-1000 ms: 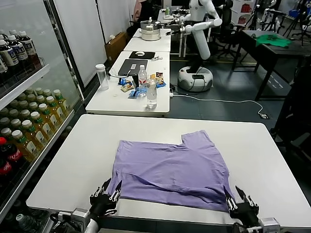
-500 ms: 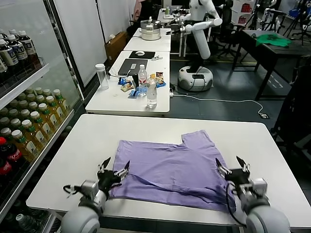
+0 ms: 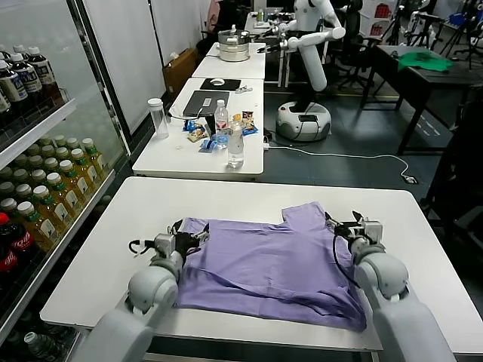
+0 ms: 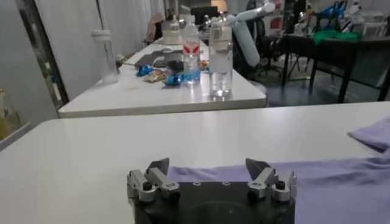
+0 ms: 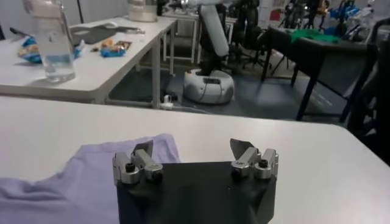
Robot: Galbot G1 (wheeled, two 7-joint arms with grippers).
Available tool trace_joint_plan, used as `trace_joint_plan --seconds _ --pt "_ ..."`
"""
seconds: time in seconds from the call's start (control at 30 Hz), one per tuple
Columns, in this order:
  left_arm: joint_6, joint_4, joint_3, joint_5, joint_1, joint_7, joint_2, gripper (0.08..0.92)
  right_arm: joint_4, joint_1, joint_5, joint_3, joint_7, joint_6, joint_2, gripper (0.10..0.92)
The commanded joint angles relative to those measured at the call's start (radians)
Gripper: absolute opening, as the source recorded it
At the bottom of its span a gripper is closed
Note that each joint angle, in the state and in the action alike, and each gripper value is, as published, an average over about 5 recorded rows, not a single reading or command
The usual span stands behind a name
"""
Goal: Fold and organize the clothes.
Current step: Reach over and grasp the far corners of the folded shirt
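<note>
The lavender-purple T-shirt (image 3: 268, 260) lies partly folded on the white table (image 3: 113, 249), one sleeve sticking out at the far right corner. My left gripper (image 3: 179, 234) is open and empty over the shirt's far left corner; the shirt's edge (image 4: 341, 167) shows just beyond its fingertips (image 4: 159, 166). My right gripper (image 3: 349, 227) is open and empty at the shirt's far right side, beside the sleeve (image 5: 103, 161).
A second white table (image 3: 200, 147) beyond holds water bottles (image 3: 235, 143), snacks, a laptop and a clear jar. A drinks fridge (image 3: 38, 188) stands along the left. Another robot (image 3: 306, 60) stands behind. A green garment (image 3: 423, 62) lies on a dark desk.
Both grippers have moved from the table's near edge forward along the shirt's sides to its far corners. The shirt has not visibly moved.
</note>
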Motion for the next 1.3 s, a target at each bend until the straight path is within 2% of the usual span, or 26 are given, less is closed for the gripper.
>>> trace_joint_plan --seconds 0.03,0.47,0.6,0.97,1.3 --pt "0.047 0.165 0.086 -0.016 -0.150 -0.075 -0.029 0.823 -0.239 0.188 0.068 -0.103 0.005 -0.010 -0.006 0.823" --pt "0.047 0.190 0.087 -0.047 -0.143 -0.079 -0.036 0.823 -0.322 0.222 0.190 -0.162 -0.013 -0.011 0.035 0.817" --pt "0.048 0.170 0.090 -0.057 -0.126 -0.074 -0.028 0.795 -0.329 0.225 0.218 -0.173 -0.017 -0.011 0.034 0.741" --pt "0.047 0.168 0.083 -0.078 -0.107 -0.077 -0.024 0.489 -0.318 0.213 0.301 -0.183 -0.021 -0.011 0.013 0.422" --pt "0.044 0.169 0.082 -0.082 -0.103 -0.069 -0.026 0.203 -0.285 0.192 0.307 -0.183 -0.034 -0.010 -0.003 0.144"
